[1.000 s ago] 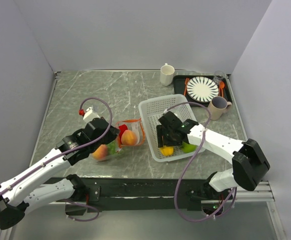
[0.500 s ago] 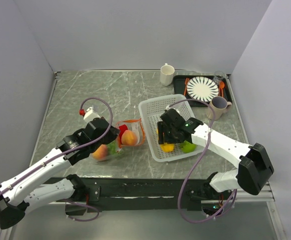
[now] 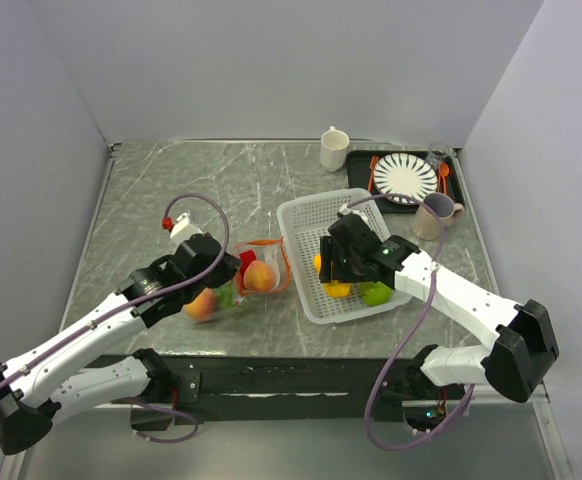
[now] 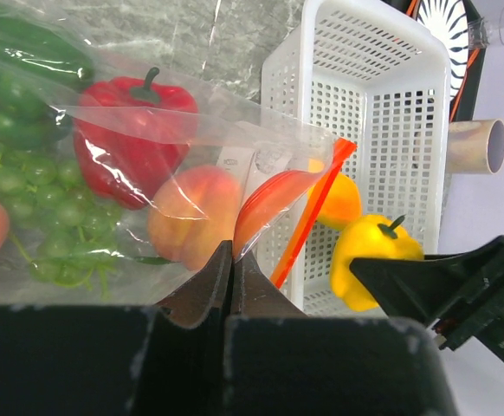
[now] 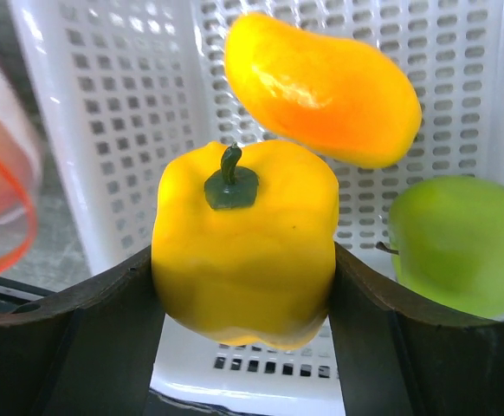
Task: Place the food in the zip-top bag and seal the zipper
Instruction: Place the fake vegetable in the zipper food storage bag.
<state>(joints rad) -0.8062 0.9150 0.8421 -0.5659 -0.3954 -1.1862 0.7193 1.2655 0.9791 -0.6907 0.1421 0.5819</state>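
Bag: zip-top bag [image 3: 233,285] lying on the worktop [image 3: 171,190] just left of the basket [image 3: 301,215], mouth turned toward it; peach [image 4: 196,212], red pepper [image 4: 126,139] and green grapes [image 4: 27,191] already inside.
Left side: left jaws pressed fully together, pinching the bag's mouth edge right by the zipper [image 4: 308,217]; probably gripped there to hold the mouth up and facing the basket.
Right side: right jaws set wide, clamped on both flanks of the yellow pepper [image 5: 243,247], stem up, over the basket's near corner.
Basket: orange piece [image 5: 321,87] beyond the held pepper, green apple [image 5: 460,247] beside it, neither touched.
Stage: judged partway through loading; zipper unsealed, bowed open.
Next: probably carrying the pepper across to the mouth; narrow opening a likely snag.
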